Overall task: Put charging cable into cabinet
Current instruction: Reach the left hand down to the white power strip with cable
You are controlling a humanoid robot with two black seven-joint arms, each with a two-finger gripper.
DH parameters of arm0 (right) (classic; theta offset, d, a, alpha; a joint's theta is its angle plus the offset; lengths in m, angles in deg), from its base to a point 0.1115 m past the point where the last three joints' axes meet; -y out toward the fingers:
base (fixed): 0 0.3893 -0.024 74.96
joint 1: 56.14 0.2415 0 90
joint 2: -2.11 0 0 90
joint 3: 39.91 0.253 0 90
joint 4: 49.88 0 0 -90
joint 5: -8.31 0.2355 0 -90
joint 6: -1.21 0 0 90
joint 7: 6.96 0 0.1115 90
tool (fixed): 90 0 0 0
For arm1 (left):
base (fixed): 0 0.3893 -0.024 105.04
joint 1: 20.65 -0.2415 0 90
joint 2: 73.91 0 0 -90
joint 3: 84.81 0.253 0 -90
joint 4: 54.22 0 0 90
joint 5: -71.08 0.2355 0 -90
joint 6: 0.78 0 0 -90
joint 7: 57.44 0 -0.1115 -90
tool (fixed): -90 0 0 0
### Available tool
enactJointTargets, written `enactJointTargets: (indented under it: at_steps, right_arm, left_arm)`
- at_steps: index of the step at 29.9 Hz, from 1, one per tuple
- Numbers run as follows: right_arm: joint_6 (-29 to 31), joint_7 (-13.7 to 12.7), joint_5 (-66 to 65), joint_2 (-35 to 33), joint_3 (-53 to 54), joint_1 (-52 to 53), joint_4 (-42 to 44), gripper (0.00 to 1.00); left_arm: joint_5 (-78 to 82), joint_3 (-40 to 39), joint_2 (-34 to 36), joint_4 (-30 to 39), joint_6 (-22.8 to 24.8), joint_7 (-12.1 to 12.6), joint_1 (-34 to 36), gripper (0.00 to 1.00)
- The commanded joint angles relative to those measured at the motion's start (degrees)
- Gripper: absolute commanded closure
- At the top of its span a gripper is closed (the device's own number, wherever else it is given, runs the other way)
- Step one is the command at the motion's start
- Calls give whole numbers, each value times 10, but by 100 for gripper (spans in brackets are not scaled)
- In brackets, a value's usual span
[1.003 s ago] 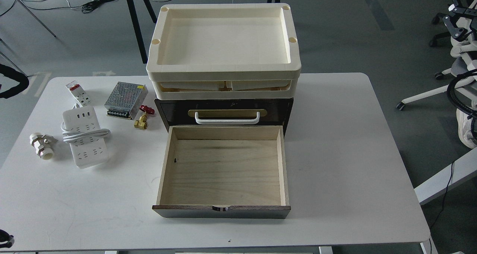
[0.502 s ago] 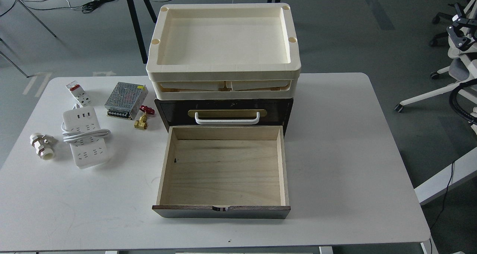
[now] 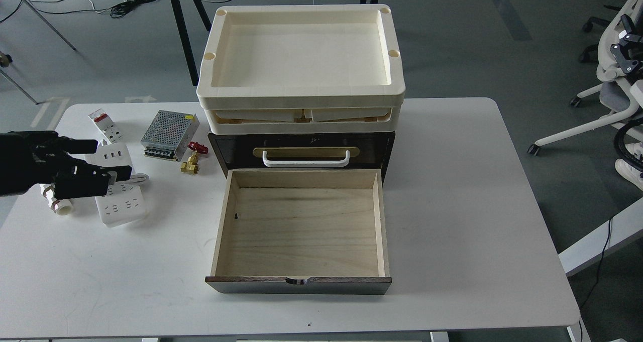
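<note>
The charging cable (image 3: 122,205) is a white power strip with its cord wound round its middle, lying on the left of the white table (image 3: 477,206). My left gripper (image 3: 113,158) comes in from the left edge and is over the strip's middle, with its two black fingers spread apart and nothing between them. It hides part of the strip and cord. The cabinet (image 3: 301,148) is dark brown and stands mid-table, with its lower drawer (image 3: 301,231) pulled out and empty. My right gripper is out of view.
A perforated metal power supply box (image 3: 168,128), a small white block with a red top (image 3: 104,125), a brass valve with a red handle (image 3: 192,161) and a white pipe fitting (image 3: 59,206) lie around the strip. Cream trays (image 3: 301,93) sit on the cabinet.
My left arm has come into view from the left edge and now reaches over the power strip with its fingers open. Nothing on the table has moved.
</note>
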Motion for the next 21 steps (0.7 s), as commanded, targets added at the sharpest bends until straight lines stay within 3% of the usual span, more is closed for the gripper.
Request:
enactJointTargets:
  at_steps: [1, 10, 18, 21]
  right_arm:
    - [0, 0, 0, 0, -1, -1, 0, 0]
    - [0, 0, 0, -1, 0, -12, -1, 0]
    - [0, 0, 0, -5, 0, -20, -1, 0]
    - [0, 0, 0, -5, 0, -20, -1, 0]
  left_arm:
    - [68, 18, -64, -81, -20, 0, 4, 0]
    - [184, 26, -211, -224, -21, 0, 26, 0]
    - [186, 66, -287, -322, -28, 0, 59, 1]
    - [186, 101, -306, -367, -57, 0, 77, 1]
